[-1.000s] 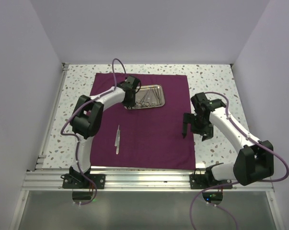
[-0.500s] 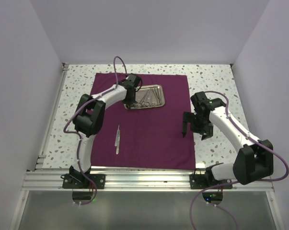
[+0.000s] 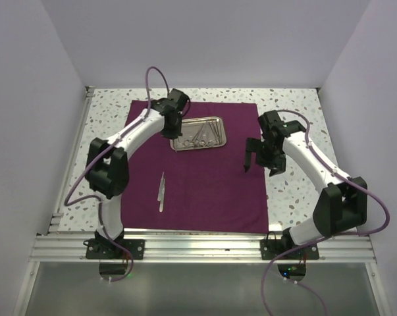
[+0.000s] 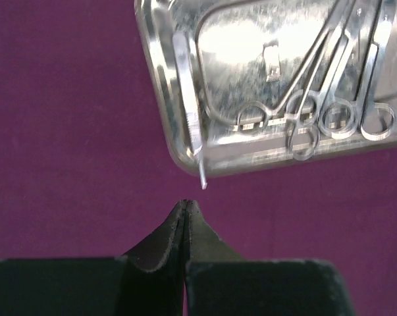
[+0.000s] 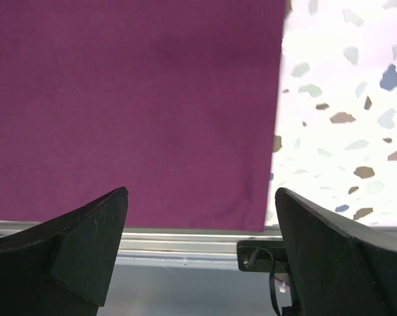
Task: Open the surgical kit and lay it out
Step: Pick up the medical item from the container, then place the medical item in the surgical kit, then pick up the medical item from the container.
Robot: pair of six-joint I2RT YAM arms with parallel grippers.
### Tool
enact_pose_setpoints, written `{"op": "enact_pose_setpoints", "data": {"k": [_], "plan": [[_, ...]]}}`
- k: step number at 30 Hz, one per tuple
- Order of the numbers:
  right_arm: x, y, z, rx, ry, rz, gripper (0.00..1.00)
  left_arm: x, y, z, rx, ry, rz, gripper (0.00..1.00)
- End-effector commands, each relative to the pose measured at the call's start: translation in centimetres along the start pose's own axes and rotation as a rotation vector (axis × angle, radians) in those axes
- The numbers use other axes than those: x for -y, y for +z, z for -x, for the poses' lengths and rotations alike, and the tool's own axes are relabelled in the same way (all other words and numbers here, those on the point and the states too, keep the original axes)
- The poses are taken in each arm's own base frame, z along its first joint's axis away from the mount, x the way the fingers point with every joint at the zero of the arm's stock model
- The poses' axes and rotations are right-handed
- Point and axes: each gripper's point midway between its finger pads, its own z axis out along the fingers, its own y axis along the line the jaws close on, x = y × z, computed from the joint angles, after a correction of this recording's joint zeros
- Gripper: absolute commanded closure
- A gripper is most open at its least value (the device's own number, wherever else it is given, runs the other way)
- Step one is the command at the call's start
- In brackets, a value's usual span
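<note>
Our left gripper [image 4: 186, 205], fingers pressed together on nothing, is pointing at the steel tray [image 4: 238, 46] corner, where a thin instrument [image 4: 187, 99] is poking over the rim; the ring-handled instruments [image 4: 330, 99] are running out of frame. Our right gripper [image 5: 201, 191] is gaping wide above the maroon cloth [image 3: 205, 191], near its right corner; we are seeing two scalpels lying apart from the tray
</note>
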Motion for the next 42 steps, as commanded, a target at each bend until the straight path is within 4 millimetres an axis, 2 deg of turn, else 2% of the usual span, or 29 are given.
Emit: {"op": "enact_pose_setpoints", "data": {"k": [1,2,3,4,5,6,7,8,9,11,12,13,15,16,19,20,21,22,23,24,25,26,29,30,31,34,42], "plan": [[-2.2,-0.8,2.9,0.052,-0.010,0.078,0.03,-1.1,-5.5,-1.9,0.020,-0.016,-0.018,1.00],[-2.7,-0.7,3.3,0.053,-0.009,0.091,0.03,-1.8,-4.8,-4.6,-0.026,-0.012,-0.003,1.00],[-3.5,-1.2,4.1,0.065,-0.009,0.117,0.03,-1.8,-6.3,-5.3,-0.008,-0.034,-0.026,1.00],[-3.8,-1.3,4.6,0.071,-0.007,0.127,0.03,-2.0,-6.5,-6.6,-0.021,-0.041,-0.031,1.00],[-4.2,-0.9,5.0,0.059,-0.004,0.129,0.03,-2.6,-5.8,-9.6,-0.070,-0.036,-0.018,1.00],[-4.9,-1.0,5.5,0.059,-0.001,0.151,0.03,-2.6,-6.9,-10.4,-0.058,-0.052,-0.047,1.00],[-5.6,-1.7,6.7,0.083,-0.002,0.172,0.03,-2.5,-7.0,-11.8,-0.072,-0.066,-0.056,1.00],[-6.2,-1.9,7.3,0.092,0.003,0.184,0.03,-3.0,-6.3,-14.4,-0.113,-0.064,-0.045,1.00],[-6.7,-1.2,7.7,0.075,0.004,0.187,0.03,-2.8,-6.9,-15.0,-0.101,-0.072,-0.072,1.00],[-8.3,-2.3,9.4,0.101,0.001,0.230,0.03,-2.6,-6.4,-16.5,-0.102,-0.077,-0.092,1.00],[-9.3,-2.4,10.3,0.108,-0.009,0.245,0.03,-2.6,-6.4,-16.3,-0.087,-0.076,-0.086,1.00],[-9.8,-2.6,10.6,0.108,-0.017,0.252,0.03,-2.6,-6.2,-16.0,-0.077,-0.077,-0.078,0.93],[-10.7,-2.5,10.6,0.098,-0.035,0.250,0.04,-2.6,-5.7,-14.0,-0.036,-0.068,-0.036,0.73],[-11.0,-2.8,10.8,0.107,-0.043,0.253,0.03,-2.2,-6.0,-11.9,0.006,-0.068,-0.033,0.55],[-11.2,-2.9,9.8,0.098,-0.050,0.251,0.04,-2.2,-4.6,-9.4,0.029,-0.035,0.051,0.43],[-11.1,-2.9,9.6,0.099,-0.047,0.251,0.03,-1.6,-4.9,-7.2,0.063,-0.037,0.049,0.43],[-11.0,-2.9,9.1,0.097,-0.048,0.251,0.03,-1.5,-3.5,-6.8,0.051,-0.019,0.085,0.43],[-10.5,-2.9,8.5,0.092,-0.044,0.243,0.04,-1.3,-3.2,-6.0,0.060,-0.007,0.095,0.43],[-10.1,-2.9,8.1,0.093,-0.045,0.237,0.03,-0.6,-3.4,-4.0,0.094,-0.013,0.086,0.43],[-9.6,-2.6,7.5,0.083,-0.046,0.221,0.03,-0.4,-1.9,-3.9,0.073,0.004,0.101,0.45],[-9.2,-2.5,7.1,0.077,-0.044,0.212,0.03,0.0,-2.1,-2.1,0.101,-0.006,0.096,0.46],[-8.9,-3.1,6.8,0.089,-0.045,0.210,0.03,0.1,-0.6,-2.3,0.070,0.009,0.116,0.47],[-7.7,-3.2,5.8,0.091,-0.052,0.181,0.03,0.1,0.3,-0.2,0.080,-0.001,0.117,0.50],[-7.5,-3.2,5.6,0.093,-0.055,0.173,0.03,-0.1,1.3,-0.3,0.063,0.005,0.125,0.51],[-6.9,-3.0,5.2,0.088,-0.054,0.156,0.03,0.1,1.4,0.5,0.075,0.001,0.121,0.51],[-6.1,-2.9,4.5,0.086,-0.060,0.131,0.03,0.0,2.6,1.1,0.066,0.009,0.120,0.52],[-5.5,-2.1,4.4,0.069,-0.057,0.107,0.03,0.4,4.5,0.6,0.036,0.025,0.091,0.56]]}}
